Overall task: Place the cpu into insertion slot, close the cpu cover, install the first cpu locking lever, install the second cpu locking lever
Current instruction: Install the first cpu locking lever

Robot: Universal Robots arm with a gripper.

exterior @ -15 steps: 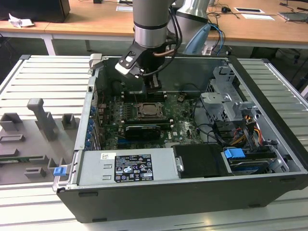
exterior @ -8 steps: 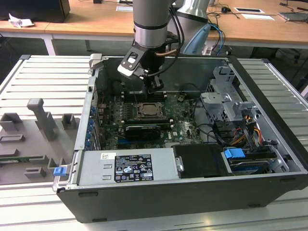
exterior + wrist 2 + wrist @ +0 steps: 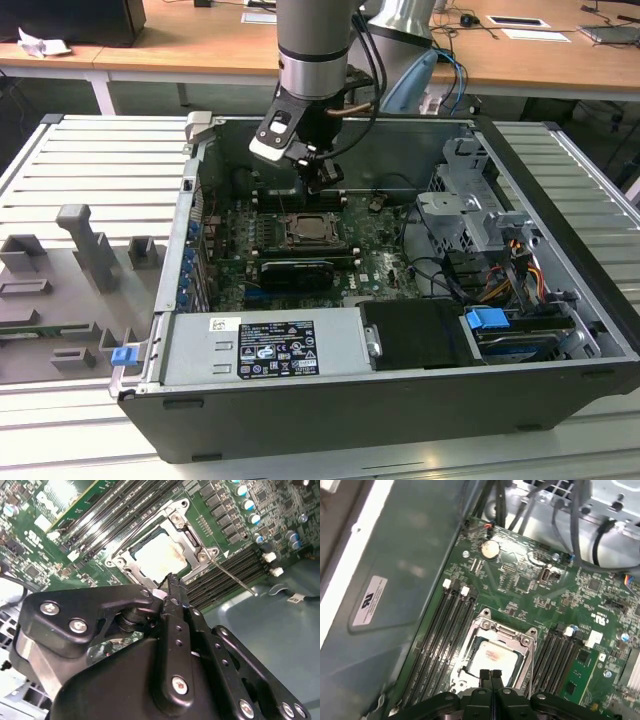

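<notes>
Backdrop: wooden desks [image 3: 200, 45] stand behind; a pale slatted metal table [image 3: 100, 160] carries the open dark grey computer case [image 3: 400, 410].
Exterior view: we see the black two-finger gripper [image 3: 322, 183] hanging just over the dark square, metal-rimmed insertion slot [image 3: 312, 232].
Second wrist view: the small flat silvery-grey cpu [image 3: 157, 555] lies in the slot, with the thin shiny metal cpu cover [image 3: 129, 566] down around it; a thin wire lever [image 3: 234, 577] juts out sideways.
First wrist view: fingers [image 3: 485, 677] are pressed together and hold nothing; the cpu lies straight beyond them.
Hidden: the gripper masks the cover's nearest edge, so we cannot tell contact or latching.

Even room light.
The case [image 3: 400, 425] is dim inside; glare whitens the cpu [image 3: 159, 555] in the second wrist view.
</notes>
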